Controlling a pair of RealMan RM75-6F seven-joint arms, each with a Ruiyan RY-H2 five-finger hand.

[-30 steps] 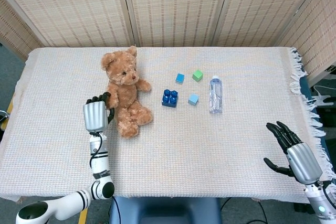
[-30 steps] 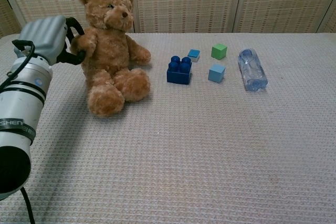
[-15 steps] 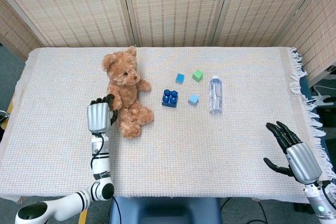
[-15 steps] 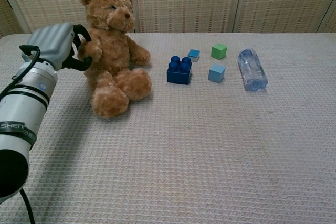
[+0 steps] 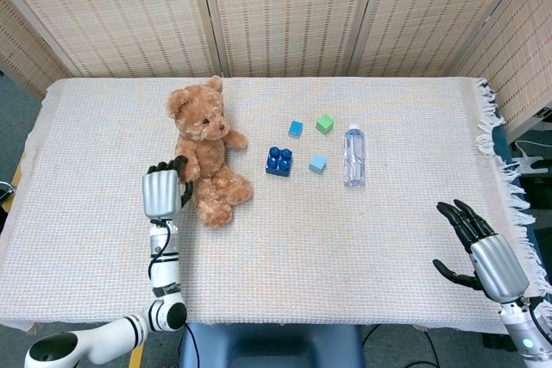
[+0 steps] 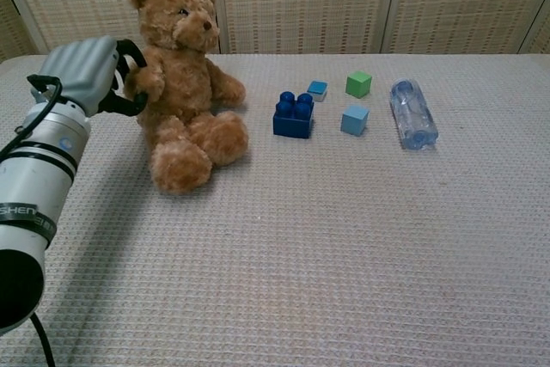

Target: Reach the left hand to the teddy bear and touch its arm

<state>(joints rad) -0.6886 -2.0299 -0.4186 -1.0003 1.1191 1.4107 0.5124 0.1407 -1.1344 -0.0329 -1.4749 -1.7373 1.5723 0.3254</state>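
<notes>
We see bright, even, diffuse light in both views. Shadows are soft: a faint one lies just right of the fluffy brown teddy bear [image 6: 182, 83], and a dim band on the woven beige tablecloth [image 6: 344, 238] under the forearm left of the bear. Both views are sharp, without glare; that forearm looms large.

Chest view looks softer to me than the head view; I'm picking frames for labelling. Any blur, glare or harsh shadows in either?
Chest view: the left hand and forearm loom large and slightly soft, while the teddy bear is sharp with a faint shadow. Head view: even light, no glare; the water bottle is small and its detail hard to read.
</notes>
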